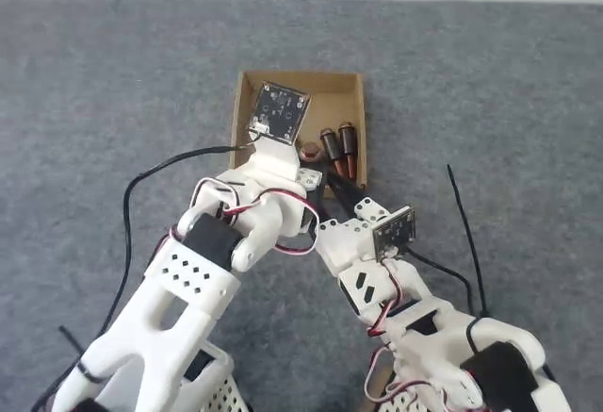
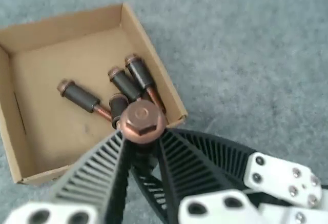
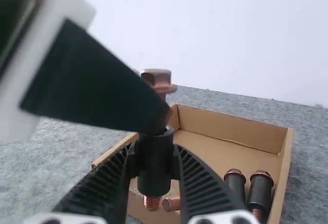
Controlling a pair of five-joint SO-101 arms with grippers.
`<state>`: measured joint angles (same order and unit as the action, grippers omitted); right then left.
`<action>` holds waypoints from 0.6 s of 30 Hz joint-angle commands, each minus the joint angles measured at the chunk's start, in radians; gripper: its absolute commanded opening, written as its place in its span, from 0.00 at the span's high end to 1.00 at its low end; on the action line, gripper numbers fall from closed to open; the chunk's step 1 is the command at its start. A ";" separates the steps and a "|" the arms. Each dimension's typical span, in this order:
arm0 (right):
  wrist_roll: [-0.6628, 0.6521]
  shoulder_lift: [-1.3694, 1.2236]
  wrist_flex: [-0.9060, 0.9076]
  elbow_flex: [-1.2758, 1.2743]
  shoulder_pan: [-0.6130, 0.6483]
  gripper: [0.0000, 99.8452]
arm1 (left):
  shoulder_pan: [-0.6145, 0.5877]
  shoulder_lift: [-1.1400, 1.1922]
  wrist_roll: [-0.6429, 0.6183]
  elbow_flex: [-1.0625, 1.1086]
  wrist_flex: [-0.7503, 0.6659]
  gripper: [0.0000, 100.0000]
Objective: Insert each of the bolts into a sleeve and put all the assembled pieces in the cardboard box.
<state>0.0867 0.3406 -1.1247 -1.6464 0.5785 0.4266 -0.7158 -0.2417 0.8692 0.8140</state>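
Over edge of cardboard box (image 3: 233,126), left hand (image 2: 139,144) pinches bolt (image 2: 141,121) head, right hand (image 3: 154,155) clamps sleeve (image 3: 154,175); likely best to release bolt first, then lower it inside.

Left arm (image 1: 203,271) stretched forward, jaws closed on bolt (image 2: 142,122). Right arm (image 1: 377,289) angled in toward it, jaws gripping sleeve (image 3: 154,167), both tips meeting.
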 commanded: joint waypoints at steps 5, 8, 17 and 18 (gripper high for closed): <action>-0.014 0.051 -0.004 -0.020 -0.048 0.99 | 0.009 -0.003 0.011 0.030 -0.011 0.98; -0.014 0.051 -0.004 -0.020 -0.048 0.99 | 0.009 -0.003 0.011 0.039 -0.025 0.98; -0.014 0.048 -0.004 -0.018 -0.050 0.99 | 0.002 -0.005 0.006 0.054 -0.083 0.96; -0.014 0.048 -0.004 -0.018 -0.050 0.99 | 0.002 -0.005 0.005 0.054 -0.081 0.94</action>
<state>0.0852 0.3391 -1.1231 -1.6464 0.5692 0.4312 -0.7188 -0.2401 0.9352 0.7327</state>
